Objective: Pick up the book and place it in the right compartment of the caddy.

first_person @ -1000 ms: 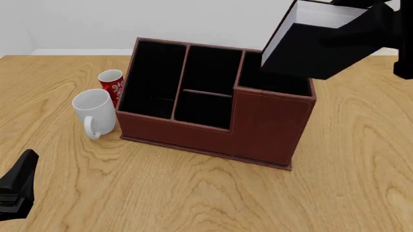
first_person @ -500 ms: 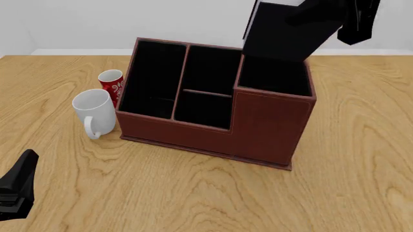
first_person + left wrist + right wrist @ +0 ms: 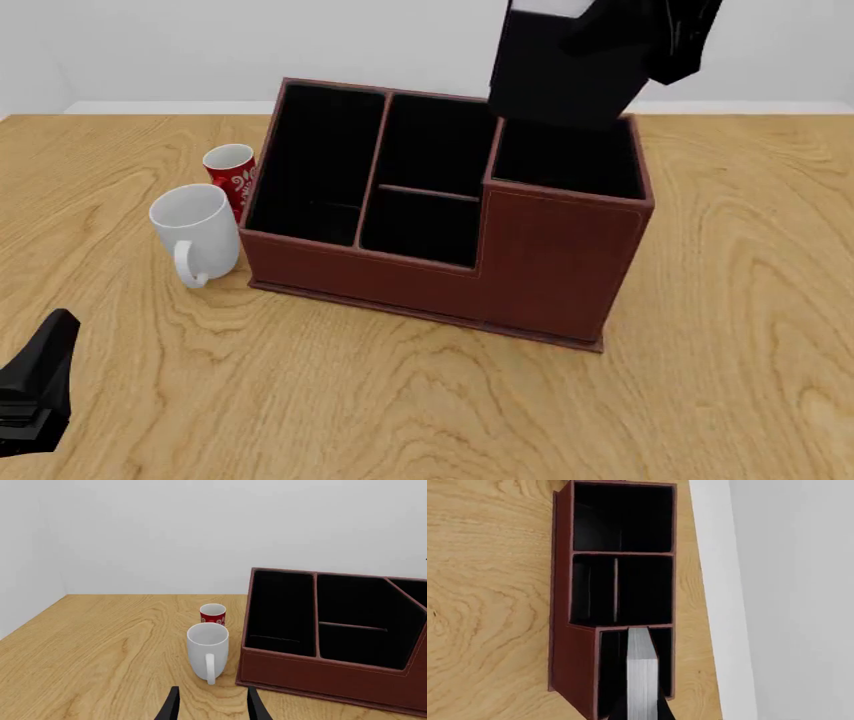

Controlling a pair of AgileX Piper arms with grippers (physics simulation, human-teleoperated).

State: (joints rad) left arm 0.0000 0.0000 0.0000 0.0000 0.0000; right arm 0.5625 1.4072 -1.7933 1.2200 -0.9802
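The caddy [image 3: 560, 630] fills the middle of the picture, seen from above: a reddish-brown box with black-lined sections on the wooden table [image 3: 487, 580]. One open section lies at 12 o'clock, a section split by a thin crossbar sits at the centre, and the right compartment [image 3: 610, 675] lies toward 6 o'clock. The book [image 3: 642, 675] hangs directly over that compartment, edge-on, its pale grey page edges facing the camera. Dark fingertips [image 3: 664, 711] of the right gripper [image 3: 642, 712] flank the book's sides at 6 o'clock. A white wall runs toward 3 o'clock.
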